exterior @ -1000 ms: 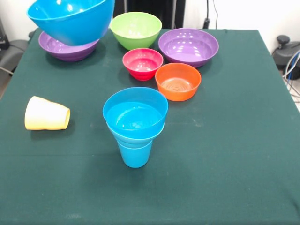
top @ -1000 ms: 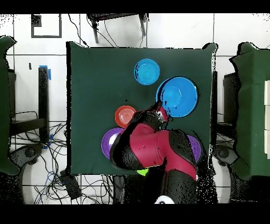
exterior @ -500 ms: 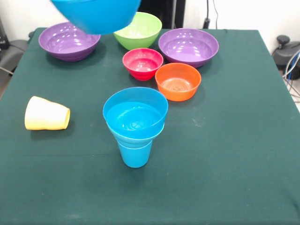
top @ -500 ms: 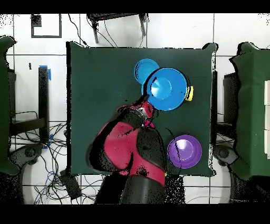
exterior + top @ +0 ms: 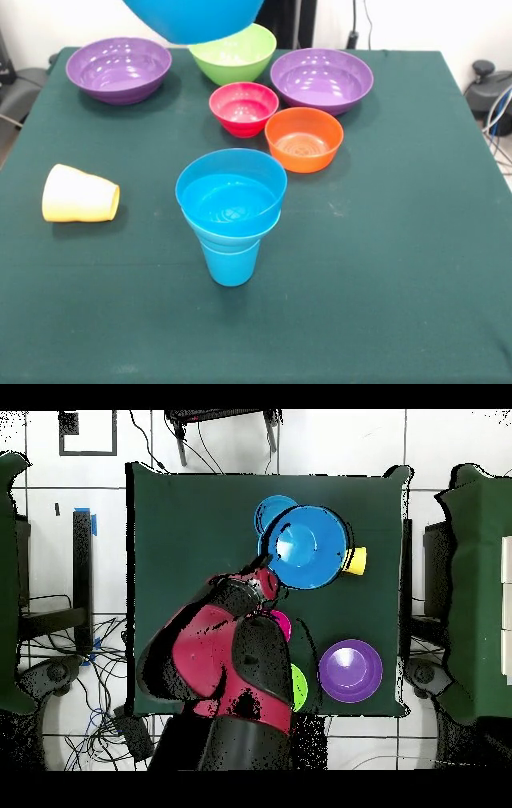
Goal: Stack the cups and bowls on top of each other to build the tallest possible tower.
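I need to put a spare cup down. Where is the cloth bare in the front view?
Bare: the whole strip nearer the camera than the tower, and the right side beyond the orange bowl. A smaller patch lies between the yellow cup and the tower. Crowded: the far edge, where bowls cluster.

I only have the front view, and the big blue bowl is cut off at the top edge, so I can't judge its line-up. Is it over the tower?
Observer: Only partly. From overhead, the big blue bowl covers one side of the tower, not its centre.
Operator: Which way is it off?
Observer: Toward the yellow cup, which pokes out from under the bowl's rim in the overhead view.
Operator: Where is the arm? I see none of it.
Observer: The red arm reaches up from the robot's side, and the gripper meets the bowl's rim there. Its grip cannot be made out.
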`<control>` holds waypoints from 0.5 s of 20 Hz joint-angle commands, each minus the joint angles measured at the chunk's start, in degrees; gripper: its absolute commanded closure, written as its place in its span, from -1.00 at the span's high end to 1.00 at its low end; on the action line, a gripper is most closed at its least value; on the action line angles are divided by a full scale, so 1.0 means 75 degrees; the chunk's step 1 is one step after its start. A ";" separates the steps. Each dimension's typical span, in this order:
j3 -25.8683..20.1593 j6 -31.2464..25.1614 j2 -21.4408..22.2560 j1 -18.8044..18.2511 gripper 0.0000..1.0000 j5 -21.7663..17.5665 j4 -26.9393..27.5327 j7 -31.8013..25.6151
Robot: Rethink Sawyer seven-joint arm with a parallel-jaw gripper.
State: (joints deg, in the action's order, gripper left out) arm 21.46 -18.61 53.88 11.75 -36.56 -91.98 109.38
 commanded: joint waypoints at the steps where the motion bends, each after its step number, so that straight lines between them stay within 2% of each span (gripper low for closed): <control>1: -0.0194 -0.0804 -0.0886 -0.0302 -1.00 0.0244 0.0813 0.0867; 6: -0.0070 -0.0784 -0.1277 -0.0325 -1.00 0.0325 0.1296 0.1010; 10: -0.0172 -0.0950 -0.1426 -0.0497 -1.00 0.0467 0.1577 0.0783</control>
State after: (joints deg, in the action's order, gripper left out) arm 22.56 -19.12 48.24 9.83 -35.24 -85.10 109.38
